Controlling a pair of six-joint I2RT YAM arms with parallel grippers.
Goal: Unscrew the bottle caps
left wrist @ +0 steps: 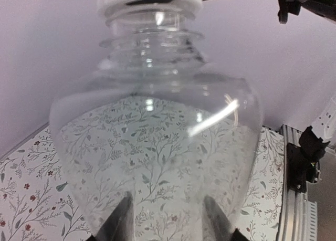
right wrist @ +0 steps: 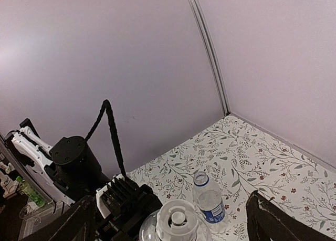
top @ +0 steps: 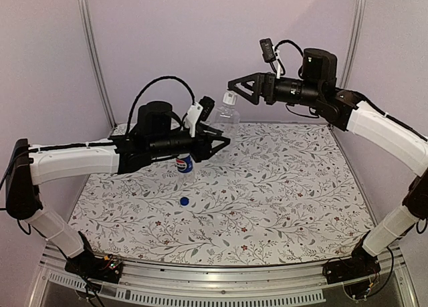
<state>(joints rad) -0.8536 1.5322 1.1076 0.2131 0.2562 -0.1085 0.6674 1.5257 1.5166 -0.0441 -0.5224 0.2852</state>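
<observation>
My left gripper (top: pixel 222 140) is shut on the short plain clear bottle (top: pixel 228 124) and holds it upright above the table. That bottle (left wrist: pixel 157 146) fills the left wrist view, with the dark fingers (left wrist: pixel 118 220) showing through its wall. Its white cap (top: pixel 230 99) sits on the neck. My right gripper (top: pixel 233 91) hangs open just above the cap, not touching it. From the right wrist the white cap (right wrist: pixel 177 220) lies between the spread fingers (right wrist: pixel 270 220). The Pepsi bottle (top: pixel 184 165) stands uncapped on the mat. Its blue cap (top: pixel 184 200) lies nearby.
The flowered mat (top: pixel 281 186) covers the table, bounded by lilac walls and metal corner posts (top: pixel 93 53). The left arm's black wrist block and cable (right wrist: pixel 113 141) sit close beside the held bottle. An aluminium rail (top: pixel 214 277) runs along the near edge.
</observation>
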